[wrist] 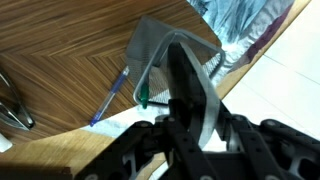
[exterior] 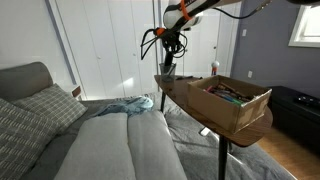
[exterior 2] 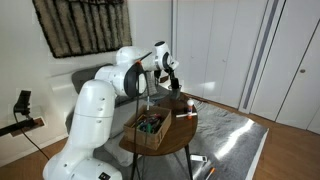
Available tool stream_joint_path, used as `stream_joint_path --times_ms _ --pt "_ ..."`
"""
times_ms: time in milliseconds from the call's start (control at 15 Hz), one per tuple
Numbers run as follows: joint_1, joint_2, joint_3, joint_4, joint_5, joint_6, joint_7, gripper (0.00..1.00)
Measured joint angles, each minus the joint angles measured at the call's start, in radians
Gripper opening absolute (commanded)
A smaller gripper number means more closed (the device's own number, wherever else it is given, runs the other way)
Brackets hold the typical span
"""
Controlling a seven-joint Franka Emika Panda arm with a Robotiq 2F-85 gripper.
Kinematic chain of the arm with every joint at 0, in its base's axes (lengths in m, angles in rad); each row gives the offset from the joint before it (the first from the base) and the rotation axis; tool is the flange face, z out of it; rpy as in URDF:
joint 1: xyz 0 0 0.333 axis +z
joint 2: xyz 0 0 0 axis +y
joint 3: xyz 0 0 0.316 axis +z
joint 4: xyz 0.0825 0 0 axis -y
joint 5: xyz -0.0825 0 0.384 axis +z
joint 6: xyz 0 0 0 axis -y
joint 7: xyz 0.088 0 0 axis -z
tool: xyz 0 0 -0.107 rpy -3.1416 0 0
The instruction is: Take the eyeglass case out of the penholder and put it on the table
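Observation:
The black mesh penholder (wrist: 155,45) stands on the brown wooden table (wrist: 70,60), near its edge. The slim dark eyeglass case (wrist: 182,70) sticks up out of it toward the wrist camera, its lower end still inside the cup. My gripper (wrist: 195,120) is directly above the cup, with its fingers closed on the upper part of the case. In both exterior views the gripper (exterior: 170,45) (exterior 2: 172,72) hangs over the penholder (exterior: 167,70) at the far end of the table (exterior: 215,128).
A large brown cardboard box (exterior: 235,100) (exterior 2: 152,128) full of items takes up much of the tabletop. A blue pen (wrist: 108,103) lies beside the cup and a green-tipped item (wrist: 143,98) is inside it. A grey couch (exterior: 60,130) stands beside the table.

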Motion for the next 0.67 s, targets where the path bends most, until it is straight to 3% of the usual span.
stream_joint_path --times_ms 467,667 --pt "-0.012 -0.214 0.025 -0.076 0.038 0.060 -0.153 0.12" --pt "-0.010 -0.326 0.038 -0.165 0.058 -0.085 -0.232 0.12"
